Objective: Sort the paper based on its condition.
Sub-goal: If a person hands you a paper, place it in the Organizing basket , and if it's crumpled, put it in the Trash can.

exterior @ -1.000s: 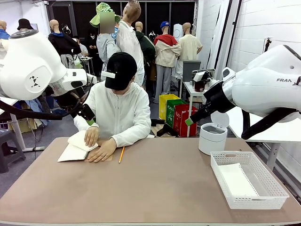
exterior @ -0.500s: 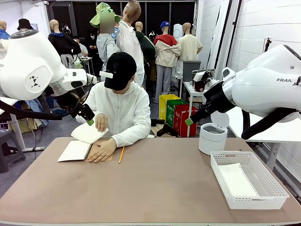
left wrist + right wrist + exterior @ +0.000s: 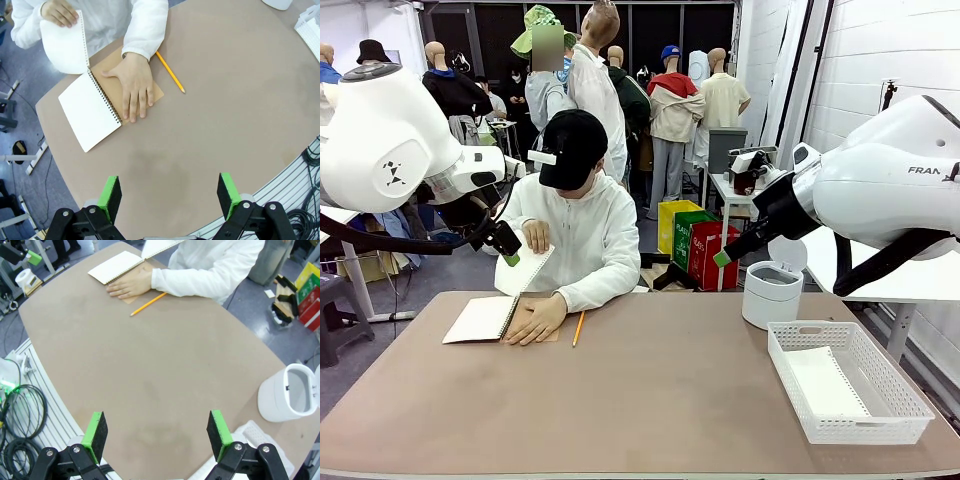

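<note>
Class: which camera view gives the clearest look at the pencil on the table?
The left wrist view: the pencil lies whole and large beside the person's flat hand. The front view shows it small and foreshortened; the right wrist view shows it far off.

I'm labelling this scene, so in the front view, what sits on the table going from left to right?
Spiral notebook, lying open → the person's hand pressed flat on its brown cover → yellow pencil → white round bin, near the far edge → white mesh basket with paper lying in it.
</note>
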`<state>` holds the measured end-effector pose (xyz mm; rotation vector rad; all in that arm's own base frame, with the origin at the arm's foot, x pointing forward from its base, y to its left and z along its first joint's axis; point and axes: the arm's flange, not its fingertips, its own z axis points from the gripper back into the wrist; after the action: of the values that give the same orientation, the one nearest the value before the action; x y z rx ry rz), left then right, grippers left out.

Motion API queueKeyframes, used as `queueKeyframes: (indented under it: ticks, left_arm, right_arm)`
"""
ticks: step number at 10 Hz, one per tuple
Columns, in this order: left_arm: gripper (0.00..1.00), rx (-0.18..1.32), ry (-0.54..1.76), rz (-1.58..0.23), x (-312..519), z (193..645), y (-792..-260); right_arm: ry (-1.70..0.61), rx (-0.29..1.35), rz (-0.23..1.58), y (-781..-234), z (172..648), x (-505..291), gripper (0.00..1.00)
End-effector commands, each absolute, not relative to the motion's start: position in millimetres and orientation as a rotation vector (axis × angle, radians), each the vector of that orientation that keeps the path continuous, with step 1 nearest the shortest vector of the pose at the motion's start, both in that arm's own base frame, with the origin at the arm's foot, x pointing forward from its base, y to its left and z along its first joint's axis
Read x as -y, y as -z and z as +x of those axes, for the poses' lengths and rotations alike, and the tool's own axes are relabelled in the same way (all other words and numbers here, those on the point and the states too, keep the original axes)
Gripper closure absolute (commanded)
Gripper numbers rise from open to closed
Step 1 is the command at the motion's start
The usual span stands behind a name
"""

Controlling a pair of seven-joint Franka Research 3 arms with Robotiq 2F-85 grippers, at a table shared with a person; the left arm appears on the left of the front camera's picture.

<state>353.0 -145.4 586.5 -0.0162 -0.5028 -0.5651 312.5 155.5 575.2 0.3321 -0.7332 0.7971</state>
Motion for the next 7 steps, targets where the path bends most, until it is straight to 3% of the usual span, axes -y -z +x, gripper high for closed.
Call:
queueKeyframes:
  ticks: [1, 7]
  left_arm:
    - [0.0, 0.508, 0.564, -0.022, 144.5, 353.4, -587.2]
    - [0.0, 0.508, 0.564, -0.022, 144.5, 353.4, -587.2]
  right_arm:
    - [-0.795, 0.732, 0.327, -574.3, 311.8, -155.5, 0.0]
    - [-0.795, 0.732, 0.327, -574.3, 311.8, -155.5, 0.0]
